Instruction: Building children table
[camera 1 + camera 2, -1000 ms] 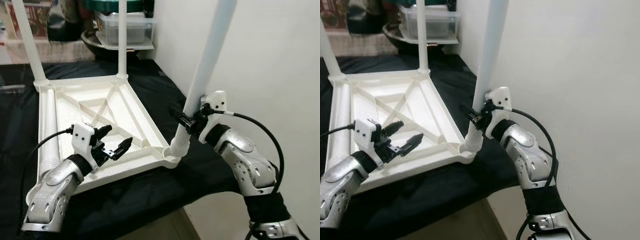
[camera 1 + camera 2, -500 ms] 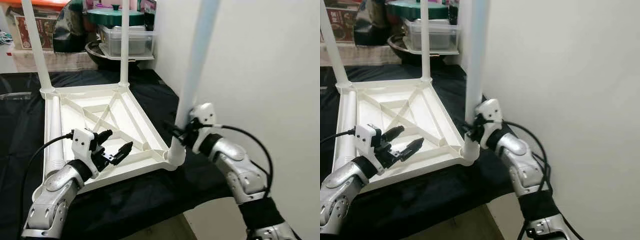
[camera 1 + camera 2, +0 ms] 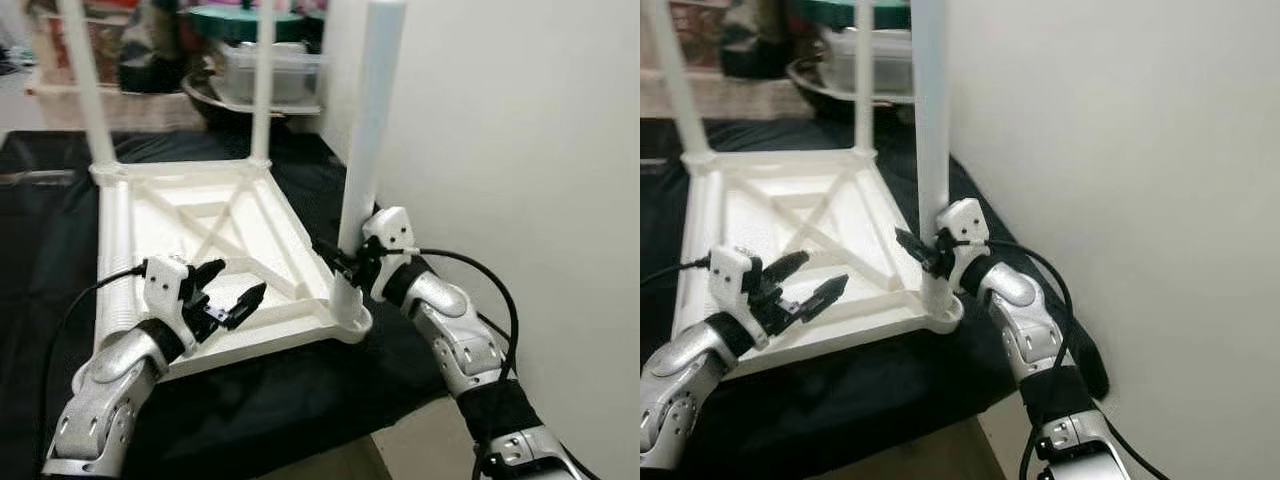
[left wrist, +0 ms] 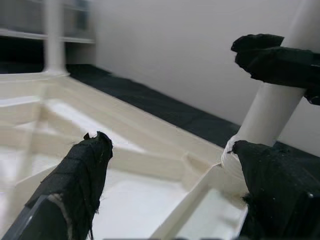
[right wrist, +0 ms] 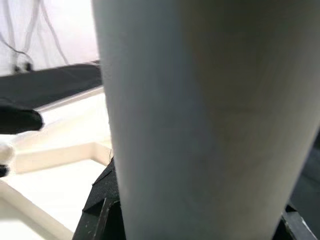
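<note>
My right end effector (image 3: 345, 268) is clamped around the lower part of the near-right table leg (image 3: 366, 130), whose foot sits in the corner socket (image 3: 349, 316) of the upturned white children's table (image 3: 200, 250), just beside the wall (image 3: 520, 150). In my right wrist view the leg blocks nearly everything, so I see little of my own fingers there. My left end effector (image 3: 232, 296) hovers with its fingers spread and nothing in them, above the table's ribbed underside near the front edge. The table lies on a black-covered tabletop (image 3: 300, 400). Two more legs (image 3: 262, 80) stand at the far corners, their tops cut off by the frame; a fourth lies along the left rim (image 3: 112, 280). Behind, containers and a dark bowl (image 3: 270, 75) are too blurred to read any writing.

A second ago the held leg leaned out to the right; it is now upright, and my right arm has drawn in closer to the corner.
</note>
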Available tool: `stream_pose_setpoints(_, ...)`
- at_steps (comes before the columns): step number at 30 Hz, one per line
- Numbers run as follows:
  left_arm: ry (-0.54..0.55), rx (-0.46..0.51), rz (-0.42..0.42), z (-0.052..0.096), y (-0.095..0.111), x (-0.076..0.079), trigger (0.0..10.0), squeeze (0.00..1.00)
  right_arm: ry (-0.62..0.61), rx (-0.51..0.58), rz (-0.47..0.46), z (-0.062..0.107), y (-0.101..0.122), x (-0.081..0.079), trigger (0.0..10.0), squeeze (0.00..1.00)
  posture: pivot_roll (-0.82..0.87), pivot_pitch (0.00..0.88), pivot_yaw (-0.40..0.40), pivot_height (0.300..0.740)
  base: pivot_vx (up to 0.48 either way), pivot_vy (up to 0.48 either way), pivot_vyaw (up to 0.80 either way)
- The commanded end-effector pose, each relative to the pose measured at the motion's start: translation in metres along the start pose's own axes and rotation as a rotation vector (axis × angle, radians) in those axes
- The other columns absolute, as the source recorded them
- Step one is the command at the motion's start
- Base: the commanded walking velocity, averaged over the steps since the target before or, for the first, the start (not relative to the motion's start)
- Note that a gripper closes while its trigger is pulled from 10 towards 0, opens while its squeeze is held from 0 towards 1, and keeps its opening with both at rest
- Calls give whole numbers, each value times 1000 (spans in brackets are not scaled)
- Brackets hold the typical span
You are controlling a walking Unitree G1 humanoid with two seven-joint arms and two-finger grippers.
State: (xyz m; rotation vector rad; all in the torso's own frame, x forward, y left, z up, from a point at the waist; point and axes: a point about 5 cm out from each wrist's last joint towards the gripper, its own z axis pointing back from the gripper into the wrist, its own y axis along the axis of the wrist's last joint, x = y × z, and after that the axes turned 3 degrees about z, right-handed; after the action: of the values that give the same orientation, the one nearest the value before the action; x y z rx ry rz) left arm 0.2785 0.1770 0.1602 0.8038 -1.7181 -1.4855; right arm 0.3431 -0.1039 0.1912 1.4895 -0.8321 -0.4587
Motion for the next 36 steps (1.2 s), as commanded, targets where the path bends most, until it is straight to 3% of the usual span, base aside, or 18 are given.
stream_pose_setpoints(1,-21,3,-5,-2,0,5,10000,0,-19,-17,8,5,-4,6,10000,0,112,0,-165,740,0,0,0)
stream_pose_setpoints(10,-23,5,-1,-2,1,5,10000,0,-50,-38,51,15,-12,19,10000,0,109,0,-166,740,0,0,0)
stream_pose_setpoints(17,-25,9,3,-2,2,4,10000,0,-140,-43,47,25,-12,37,10000,0,97,0,-158,740,0,0,0)
stream_pose_setpoints(30,-24,7,5,-2,1,4,10000,0,-69,-20,26,15,-19,14,10000,0,109,0,-165,740,0,0,0)
stream_pose_setpoints(36,-22,8,6,-1,0,4,10000,0,-52,-26,25,17,-20,11,10000,0,109,0,-164,740,0,0,0)
